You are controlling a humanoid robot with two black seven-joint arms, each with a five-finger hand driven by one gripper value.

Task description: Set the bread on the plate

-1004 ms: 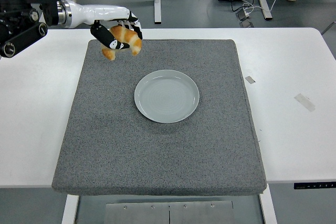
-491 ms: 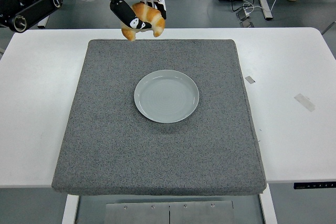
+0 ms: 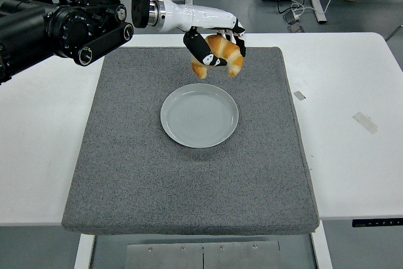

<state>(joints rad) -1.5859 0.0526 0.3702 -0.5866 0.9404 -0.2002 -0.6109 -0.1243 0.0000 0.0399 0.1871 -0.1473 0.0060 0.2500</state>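
A: We start at the left edge, where the black left arm reaches in over the white table, and at its end the left hand has its fingers curled around the bread, thumb across the front.

B: And we see the bread up in the air, clear of the grey mat, just beyond the far rim of the plate. It's a croissant by the look of it, golden and curved.

A: What worries us from here?

B: We'd say a release from this spot. The bread hangs over the mat's far part, not over the plate's middle, so we'd expect it to clip the rim or land on the mat and roll off. Dropped from that height it could also bounce out.

A: And the grip?

B: The thumb covers only part of the crust. If the fingers open unevenly, we judge the croissant could catch on one and tip sideways.

A: Which way does it lie?

B: We read its long axis as running across the view, left to right, arched upward, with both tips turned down. The tips hang at about the same height, pointing at the mat.

A: The right hand?

B: We don't see it anywhere in this view.
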